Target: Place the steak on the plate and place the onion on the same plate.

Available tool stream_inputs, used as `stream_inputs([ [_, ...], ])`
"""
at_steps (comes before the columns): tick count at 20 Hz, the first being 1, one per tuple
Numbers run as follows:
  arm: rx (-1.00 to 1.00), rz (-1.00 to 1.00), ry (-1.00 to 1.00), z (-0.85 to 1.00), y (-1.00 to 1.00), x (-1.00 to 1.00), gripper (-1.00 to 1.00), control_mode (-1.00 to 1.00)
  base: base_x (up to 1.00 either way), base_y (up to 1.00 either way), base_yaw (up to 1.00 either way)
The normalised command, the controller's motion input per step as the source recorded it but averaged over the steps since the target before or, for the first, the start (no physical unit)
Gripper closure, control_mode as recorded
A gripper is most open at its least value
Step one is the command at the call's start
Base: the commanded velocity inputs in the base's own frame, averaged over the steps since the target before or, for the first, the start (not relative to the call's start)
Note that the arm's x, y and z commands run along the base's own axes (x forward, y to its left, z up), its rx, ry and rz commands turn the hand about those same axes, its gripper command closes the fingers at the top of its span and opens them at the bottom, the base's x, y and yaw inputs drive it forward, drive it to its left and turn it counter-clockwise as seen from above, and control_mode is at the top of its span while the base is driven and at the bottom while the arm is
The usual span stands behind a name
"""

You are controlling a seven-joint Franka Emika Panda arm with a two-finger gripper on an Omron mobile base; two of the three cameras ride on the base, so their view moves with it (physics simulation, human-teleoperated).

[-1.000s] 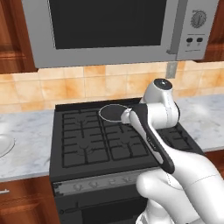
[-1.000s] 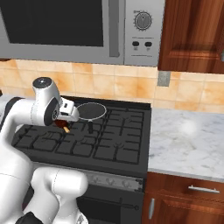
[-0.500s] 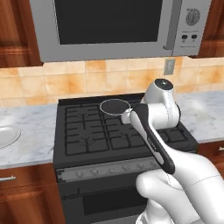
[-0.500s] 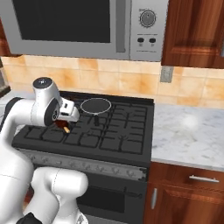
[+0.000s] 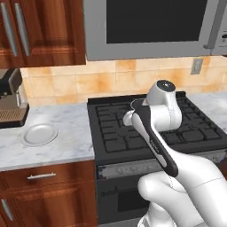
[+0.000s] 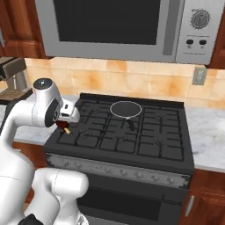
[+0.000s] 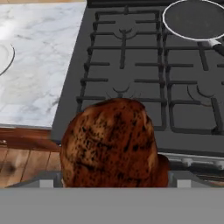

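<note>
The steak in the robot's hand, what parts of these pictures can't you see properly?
- Steak: in the hand view its bottom is hidden by the grey gripper body; the fingertips holding it still show on either side.
- Steak: in the right base view, mostly behind the white arm, too small for detail.
- Plate: cut off by the hand view's left edge.
- Pan: left base view, arm covers most.

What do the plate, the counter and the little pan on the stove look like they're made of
Plate: glossy white, probably ceramic.
Counter: grey-veined white, looks like polished marble.
Pan: dark matte inside with a pale rim, likely coated metal.
</note>
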Motion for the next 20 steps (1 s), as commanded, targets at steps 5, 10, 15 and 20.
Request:
stream_inputs([
  [5, 0.00, 0.00, 0.00, 0.00, 0.00, 0.00, 1.00, 1.00, 0.21, 0.83, -0.03],
  [10, 0.00, 0.00, 0.00, 0.00, 0.00, 0.00, 1.00, 1.00, 0.34, 0.79, -0.08],
  [15, 0.00, 0.00, 0.00, 0.00, 0.00, 0.00, 1.00, 1.00, 0.45, 0.66, -0.09],
  [20, 0.00, 0.00, 0.00, 0.00, 0.00, 0.00, 1.00, 1.00, 0.37, 0.53, -0.05],
])
